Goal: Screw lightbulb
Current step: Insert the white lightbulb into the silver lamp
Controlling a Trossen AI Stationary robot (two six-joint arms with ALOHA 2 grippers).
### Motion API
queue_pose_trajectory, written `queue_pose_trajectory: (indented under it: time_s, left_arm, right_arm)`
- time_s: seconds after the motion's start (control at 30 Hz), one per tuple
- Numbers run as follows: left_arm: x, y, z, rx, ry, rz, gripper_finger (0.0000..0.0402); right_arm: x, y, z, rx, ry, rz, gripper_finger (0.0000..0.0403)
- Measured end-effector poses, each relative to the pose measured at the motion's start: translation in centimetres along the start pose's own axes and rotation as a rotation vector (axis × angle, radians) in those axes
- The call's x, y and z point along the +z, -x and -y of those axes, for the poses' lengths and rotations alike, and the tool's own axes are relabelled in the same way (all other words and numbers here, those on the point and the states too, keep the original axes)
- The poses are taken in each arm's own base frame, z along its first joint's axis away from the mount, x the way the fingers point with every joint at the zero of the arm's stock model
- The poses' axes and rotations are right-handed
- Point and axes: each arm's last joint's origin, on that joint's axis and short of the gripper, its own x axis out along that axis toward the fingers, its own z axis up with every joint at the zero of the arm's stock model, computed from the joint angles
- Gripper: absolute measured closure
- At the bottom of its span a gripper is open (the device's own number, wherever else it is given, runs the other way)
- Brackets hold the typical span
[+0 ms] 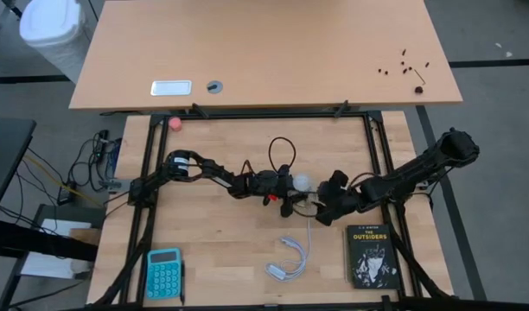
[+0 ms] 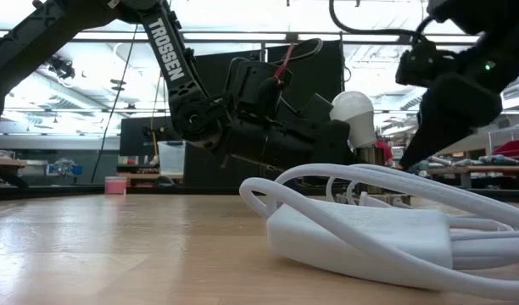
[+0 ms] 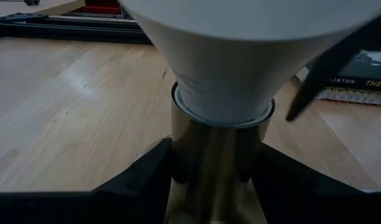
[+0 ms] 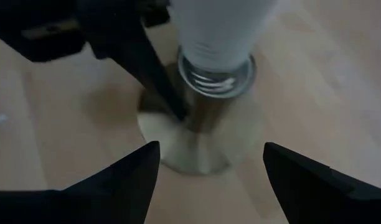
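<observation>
Lightbulb (image 1: 303, 181) seen upright at table centre, base seated in metallic socket (image 3: 212, 162). Socket clamped by left gripper (image 3: 210, 180) fingers; socket foot visible. Right gripper (image 4: 209, 180) held just right of bulb, fingers spread apart, nothing between. Bulb globe cut off in both wrist views.
</observation>
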Motion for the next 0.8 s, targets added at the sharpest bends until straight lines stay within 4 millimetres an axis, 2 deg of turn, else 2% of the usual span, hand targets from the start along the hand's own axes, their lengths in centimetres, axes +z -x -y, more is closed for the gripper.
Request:
queue_pose_trajectory:
  time_s: [0.13,0.27,0.5,0.8]
  left_arm:
    - [-0.08,0.0,0.04,-0.016,0.0,-0.01,0.0198]
    - [-0.16,0.0,0.14,-0.051,-0.002,-0.024,0.0198]
    - [-0.23,0.03,0.36,-0.129,-0.009,-0.034,0.0198]
    - [-0.54,0.1,0.54,-0.232,-0.043,-0.072,0.0198]
  right_arm:
    - [0.04,-0.4,-0.48,0.081,-0.005,0.104,0.0105]
    - [0.16,-0.65,-0.17,0.057,0.028,0.13,0.0105]
    - [0.26,-0.92,0.21,0.067,0.119,0.107,0.0107]
    - [0.54,-0.14,0.33,0.172,0.19,0.116,0.011]
